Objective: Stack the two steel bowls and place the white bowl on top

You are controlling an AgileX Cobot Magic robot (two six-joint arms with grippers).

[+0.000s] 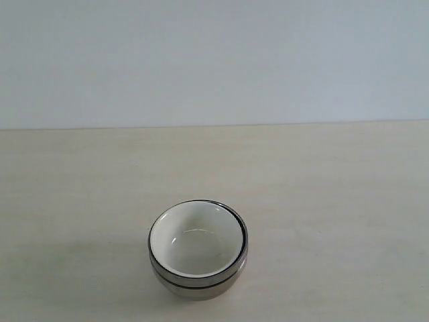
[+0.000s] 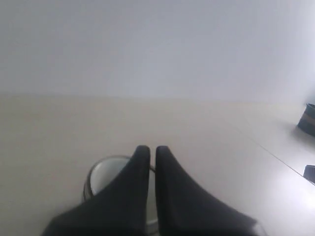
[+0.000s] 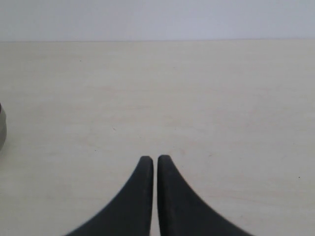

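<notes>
The white bowl sits nested inside the stacked steel bowls near the front middle of the table; only the steel rims and lower wall show around it. No gripper appears in the exterior view. In the left wrist view my left gripper is shut and empty, held above the table with the bowl stack partly hidden behind its fingers. My right gripper is shut with nothing in it, over bare table, and an edge of a steel bowl shows at the frame's border.
A pale wooden table runs back to a plain light wall. In the left wrist view, two dark objects sit at the frame's far edge; what they are cannot be told.
</notes>
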